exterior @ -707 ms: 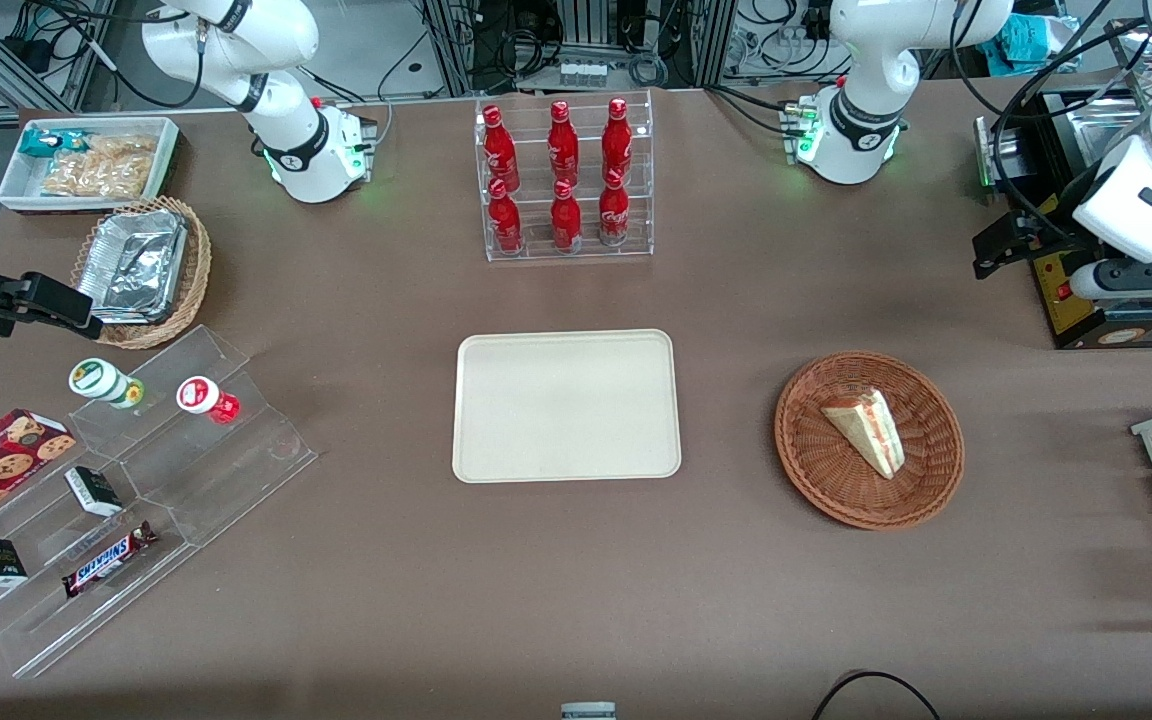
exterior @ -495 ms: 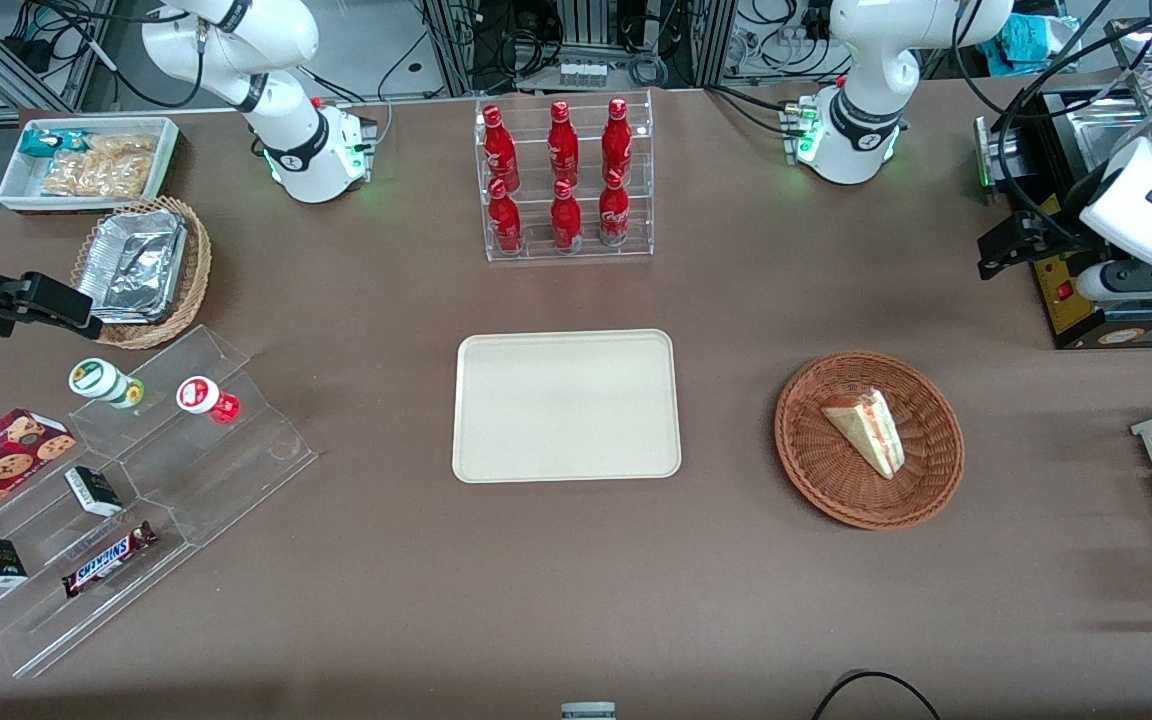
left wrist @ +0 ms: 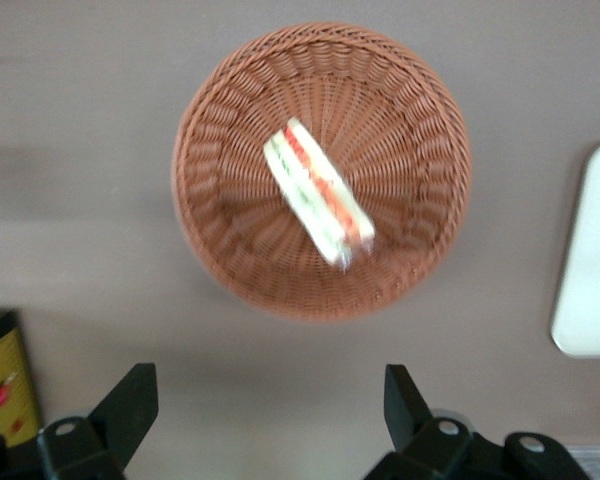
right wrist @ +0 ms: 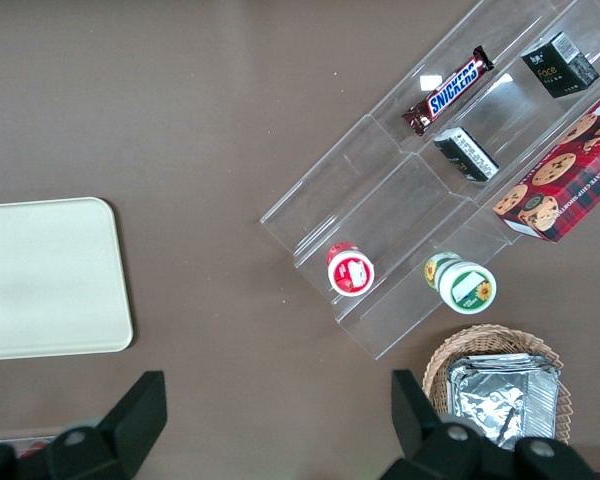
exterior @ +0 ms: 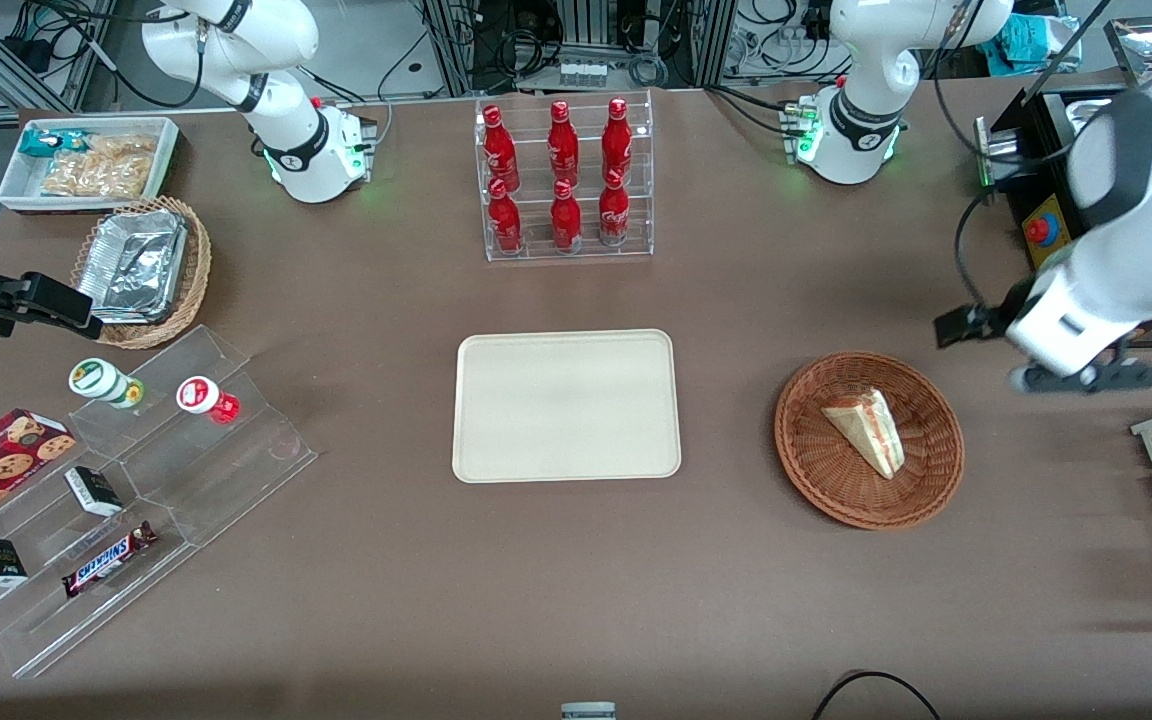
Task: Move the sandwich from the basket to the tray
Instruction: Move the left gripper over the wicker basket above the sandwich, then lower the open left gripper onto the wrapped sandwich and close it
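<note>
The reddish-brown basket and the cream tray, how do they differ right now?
The basket is round, woven and reddish-brown; the tray is rectangular, smooth and cream-beige with rounded corners. The basket holds the sandwich; the tray holds nothing. The gripper, open, hangs near the basket, toward the working arm's end of the table, not over the tray. Both lie flat on the brown table and are shallow.

We see even, bright overhead light on the brown table (exterior: 356, 300), with soft shadows. The front view is sharp, but the working arm (exterior: 1116, 250) smears with motion blur. In the left wrist view the sandwich (left wrist: 318, 192) and basket (left wrist: 320, 290) look soft and blurred. The gripper (left wrist: 265, 410) hangs above the table near the basket.
</note>
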Tool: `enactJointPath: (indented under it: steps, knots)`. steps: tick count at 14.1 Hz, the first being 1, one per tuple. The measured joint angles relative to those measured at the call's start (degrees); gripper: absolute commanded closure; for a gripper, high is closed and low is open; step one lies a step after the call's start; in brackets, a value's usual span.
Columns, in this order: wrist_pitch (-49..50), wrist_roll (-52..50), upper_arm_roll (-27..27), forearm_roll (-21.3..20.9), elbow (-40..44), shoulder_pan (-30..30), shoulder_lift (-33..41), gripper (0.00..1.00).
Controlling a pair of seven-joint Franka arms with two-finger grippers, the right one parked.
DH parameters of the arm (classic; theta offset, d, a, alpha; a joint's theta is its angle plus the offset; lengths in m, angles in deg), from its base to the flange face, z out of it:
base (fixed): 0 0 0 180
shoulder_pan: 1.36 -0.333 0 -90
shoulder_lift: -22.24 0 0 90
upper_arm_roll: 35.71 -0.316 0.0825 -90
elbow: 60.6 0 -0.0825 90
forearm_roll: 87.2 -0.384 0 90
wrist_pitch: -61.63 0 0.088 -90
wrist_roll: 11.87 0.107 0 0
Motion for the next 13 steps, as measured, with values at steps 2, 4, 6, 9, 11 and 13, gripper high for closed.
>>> enactJointPath:
  steps: [2,4,6,9,11,13]
  knots:
    - [-10.0,0.0,0.0,0.0,-6.0,0.2,-1.9,0.0]
    - [-19.4,-1.4,0.0,0.1,-12.0,0.2,-2.3,0.0]
    - [-25.5,-9.6,0.1,0.3,-15.9,0.4,-2.3,0.0]
    - [-27.7,-29.1,0.3,0.4,-17.1,2.9,-2.6,0.0]
    - [-29.6,-39.8,0.5,0.4,-17.2,4.1,-3.7,0.0]
    - [-31.3,-48.2,0.4,0.4,-17.2,4.2,-5.3,0.0]
